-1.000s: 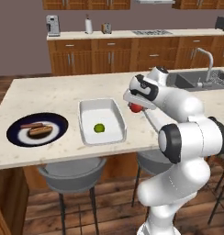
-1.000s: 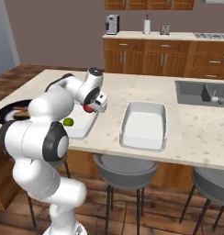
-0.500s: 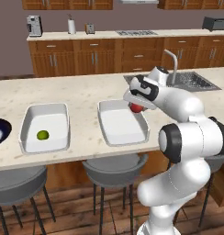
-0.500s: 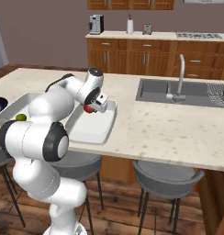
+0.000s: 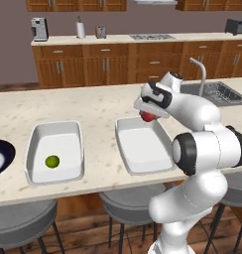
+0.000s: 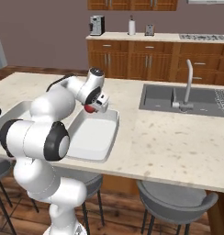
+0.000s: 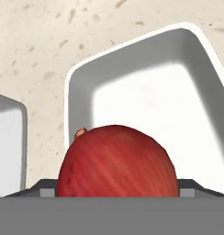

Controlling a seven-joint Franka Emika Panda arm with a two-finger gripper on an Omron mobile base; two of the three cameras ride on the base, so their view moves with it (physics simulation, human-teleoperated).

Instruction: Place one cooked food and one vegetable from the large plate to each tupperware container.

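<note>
**Red onion held above the right-hand tray**

The gripper point(image 5: 149, 115) clasps a red onion point(image 7: 116, 160) over the far edge of the empty tupperware container point(image 5: 139, 145). The other container point(image 5: 54, 151), nearer the large plate point(image 5: 4, 155) at the counter's left edge, holds a green vegetable point(image 5: 52, 161).

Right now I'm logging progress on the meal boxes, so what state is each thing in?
Gripper: shut on the red onion, above the right tray's far edge.
Red onion: held, not yet set down.
Right tray: empty.
Left tray: holds one small green vegetable, nothing else.
Plate: mostly cut off at the frame edge.
</note>
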